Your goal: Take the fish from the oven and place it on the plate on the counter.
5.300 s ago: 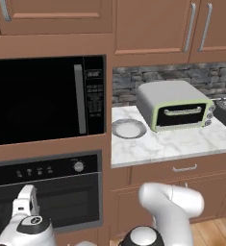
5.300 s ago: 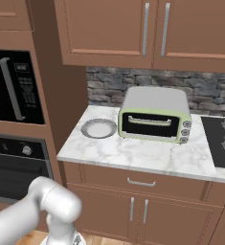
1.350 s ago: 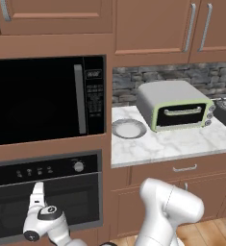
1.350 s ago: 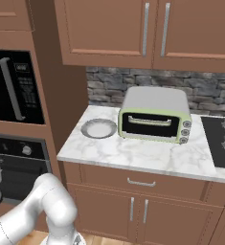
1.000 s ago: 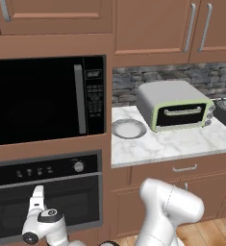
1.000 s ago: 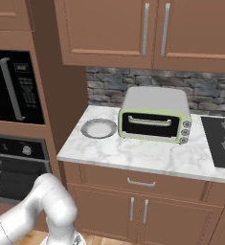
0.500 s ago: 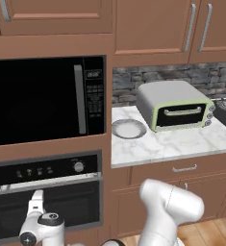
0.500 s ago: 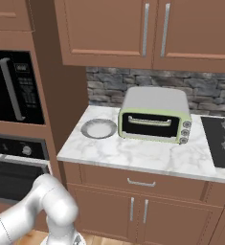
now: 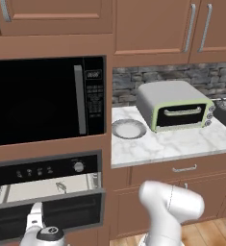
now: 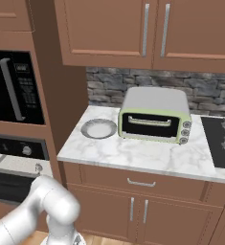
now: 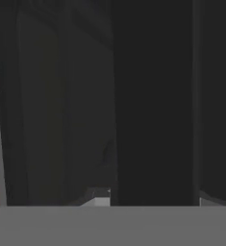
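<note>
The oven (image 9: 47,192) door hangs ajar; the plate (image 9: 129,129) sits on the marble counter (image 9: 182,144); I cannot tell my gripper's (image 9: 36,214) state.

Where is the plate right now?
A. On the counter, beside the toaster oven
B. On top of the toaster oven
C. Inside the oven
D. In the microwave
A: the plate lies flat on the counter, just left of the toaster oven and apart from it.
</note>
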{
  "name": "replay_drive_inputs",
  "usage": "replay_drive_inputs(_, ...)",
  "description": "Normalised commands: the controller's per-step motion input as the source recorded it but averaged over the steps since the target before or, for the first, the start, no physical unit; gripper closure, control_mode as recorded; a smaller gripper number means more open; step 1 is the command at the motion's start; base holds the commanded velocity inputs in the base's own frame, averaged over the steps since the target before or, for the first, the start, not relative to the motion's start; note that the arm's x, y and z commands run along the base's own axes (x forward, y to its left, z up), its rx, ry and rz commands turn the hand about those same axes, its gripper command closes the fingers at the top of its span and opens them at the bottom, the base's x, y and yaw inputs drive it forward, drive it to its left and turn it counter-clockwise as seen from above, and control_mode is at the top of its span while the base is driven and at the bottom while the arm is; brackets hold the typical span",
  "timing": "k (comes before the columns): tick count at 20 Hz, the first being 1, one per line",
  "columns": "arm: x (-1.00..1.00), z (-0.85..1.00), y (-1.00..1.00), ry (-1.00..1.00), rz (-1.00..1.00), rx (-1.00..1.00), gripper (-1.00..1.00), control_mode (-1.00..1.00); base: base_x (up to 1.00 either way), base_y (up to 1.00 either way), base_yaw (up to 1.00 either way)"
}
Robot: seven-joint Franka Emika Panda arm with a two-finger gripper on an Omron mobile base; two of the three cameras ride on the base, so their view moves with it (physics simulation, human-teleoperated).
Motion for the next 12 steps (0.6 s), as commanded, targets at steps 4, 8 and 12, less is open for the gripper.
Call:
replay_drive_inputs(4, -0.78, -1.00, -0.03, 0.00, 0.00, -0.05, 1.00, -1.00, 0.00, 0.00, 0.00)
replay_drive_inputs(8, -0.79, -1.00, -0.05, 0.00, 0.00, -0.05, 1.00, -1.00, 0.00, 0.00, 0.00)
replay_drive_inputs(12, -0.80, -1.00, -0.07, 0.00, 0.00, -0.04, 1.00, -1.00, 0.00, 0.00, 0.00)
